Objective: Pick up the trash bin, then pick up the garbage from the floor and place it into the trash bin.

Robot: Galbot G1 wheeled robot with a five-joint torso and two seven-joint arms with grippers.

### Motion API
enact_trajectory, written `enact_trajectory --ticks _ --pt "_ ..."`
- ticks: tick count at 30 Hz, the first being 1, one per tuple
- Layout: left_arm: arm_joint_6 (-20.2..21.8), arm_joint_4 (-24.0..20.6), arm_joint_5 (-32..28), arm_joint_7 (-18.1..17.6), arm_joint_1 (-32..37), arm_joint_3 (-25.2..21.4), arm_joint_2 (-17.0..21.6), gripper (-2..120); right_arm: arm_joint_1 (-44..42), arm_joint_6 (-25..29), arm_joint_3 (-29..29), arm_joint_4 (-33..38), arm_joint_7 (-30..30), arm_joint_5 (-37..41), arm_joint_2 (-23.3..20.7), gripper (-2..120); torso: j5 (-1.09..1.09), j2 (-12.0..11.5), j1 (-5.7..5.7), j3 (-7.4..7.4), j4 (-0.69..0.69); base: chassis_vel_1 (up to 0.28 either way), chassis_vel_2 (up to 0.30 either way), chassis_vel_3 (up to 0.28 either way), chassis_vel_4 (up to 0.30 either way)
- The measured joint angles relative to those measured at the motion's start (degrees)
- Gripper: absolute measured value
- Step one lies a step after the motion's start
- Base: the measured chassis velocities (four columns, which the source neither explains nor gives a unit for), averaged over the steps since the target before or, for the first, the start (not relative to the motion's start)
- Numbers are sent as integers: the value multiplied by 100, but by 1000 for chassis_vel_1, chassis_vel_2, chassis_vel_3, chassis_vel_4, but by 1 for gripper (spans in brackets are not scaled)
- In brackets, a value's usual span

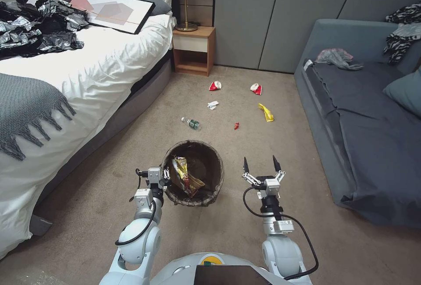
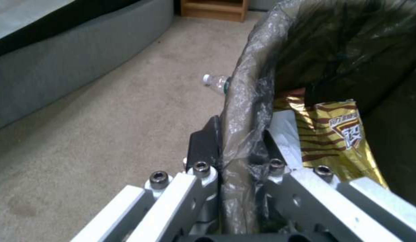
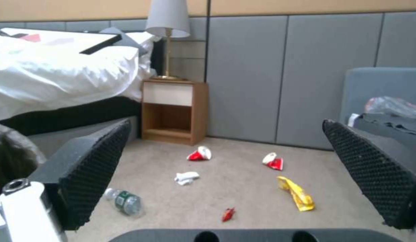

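The bin (image 1: pixel 193 173) is a small round container lined with a dark brown bag folded over its rim; the bag reads as glossy and crinkled in the left wrist view. It stands over the carpet (image 1: pixel 109 197) directly ahead of the robot, and inside it lies a gold-and-brown snack bag (image 1: pixel 184 175). The left gripper (image 1: pixel 163 175) is at the bin's left rim, jaws clamped on the rim and liner, one finger (image 2: pixel 205 141) outside the wall and the other inside, beside the snack bag (image 2: pixel 338 141). The right gripper (image 1: pixel 262 166) hangs just to the right of the bin, apart from it, jaws spread wide with nothing between them. The garbage lies on the carpet beyond the bin: a clear bottle (image 1: pixel 191 123) with a green label nearest the bin, a small red scrap (image 1: pixel 236 126) to the bottle's right, a white tissue (image 1: pixel 212 105) farther off, a yellow wrapper (image 1: pixel 266 112) to the right of the tissue, and two crumpled red-and-white wrappers (image 1: pixel 215 85) (image 1: pixel 256 88) farthest from the bin. The same litter appears in the right wrist view between the spread fingers (image 3: pixel 91 168): bottle (image 3: pixel 122 201), tissue (image 3: pixel 186 177), yellow wrapper (image 3: pixel 297 194)
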Motion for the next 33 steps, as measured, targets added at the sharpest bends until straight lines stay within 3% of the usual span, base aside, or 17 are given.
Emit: enact_trajectory --ticks 21,33 --pt "11 26 10 -7 -21 4 4 6 20 -21 87 -14 97 11 70 100 0 0 0 0 0 -1 3 2 -1" --pt "16 4 29 -18 -7 13 8 6 18 -7 108 0 98 30 65 100 -1 0 0 0 -1 -138 134 145 -141"
